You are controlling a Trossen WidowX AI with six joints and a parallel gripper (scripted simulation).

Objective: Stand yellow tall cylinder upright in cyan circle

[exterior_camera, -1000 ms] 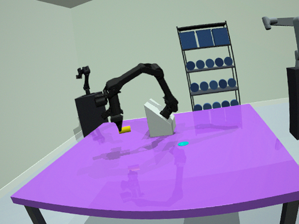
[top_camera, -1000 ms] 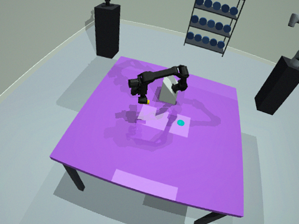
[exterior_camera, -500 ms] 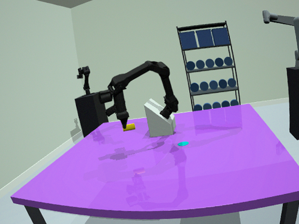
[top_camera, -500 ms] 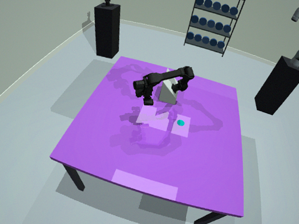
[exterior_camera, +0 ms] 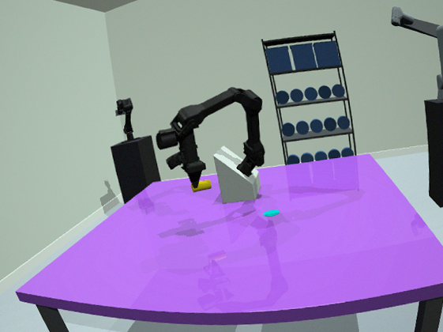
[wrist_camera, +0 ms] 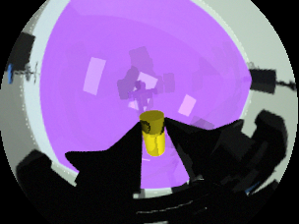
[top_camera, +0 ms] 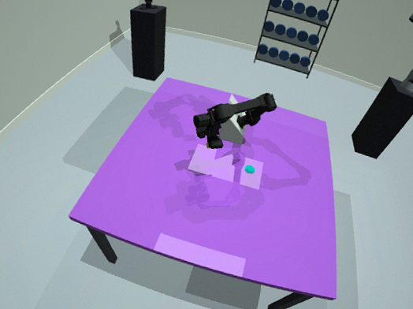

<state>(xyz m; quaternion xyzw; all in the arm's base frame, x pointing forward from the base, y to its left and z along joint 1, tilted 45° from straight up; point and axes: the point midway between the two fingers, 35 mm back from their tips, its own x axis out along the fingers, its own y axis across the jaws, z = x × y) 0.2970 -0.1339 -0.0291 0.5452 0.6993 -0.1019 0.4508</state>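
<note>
At ten o'clock from the cyan circle in the exterior view, the matte black gripper [top_camera: 209,145] [exterior_camera: 196,184] [wrist_camera: 152,123] has its fingers closed around the smooth yellow cylinder [top_camera: 207,145] [exterior_camera: 204,185] [wrist_camera: 155,143], lying roughly level above the table [top_camera: 118,201] [exterior_camera: 146,275] [wrist_camera: 197,54]. Rightward, at eleven o'clock, stands a pale grey, slope-topped block [top_camera: 231,134] [exterior_camera: 233,184]; furthest right, the flat cyan circle [top_camera: 250,169] [exterior_camera: 271,213] marks glossy purple tabletop.

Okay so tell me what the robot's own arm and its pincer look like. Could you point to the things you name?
The arm [top_camera: 245,108] [exterior_camera: 216,101] is matte black all over, built of chunky, angular joint housings and slimmer links. The pincer [exterior_camera: 196,185] [wrist_camera: 152,123] is black too, its two fingers tapering to points. I can't make out markings or cables.
</note>
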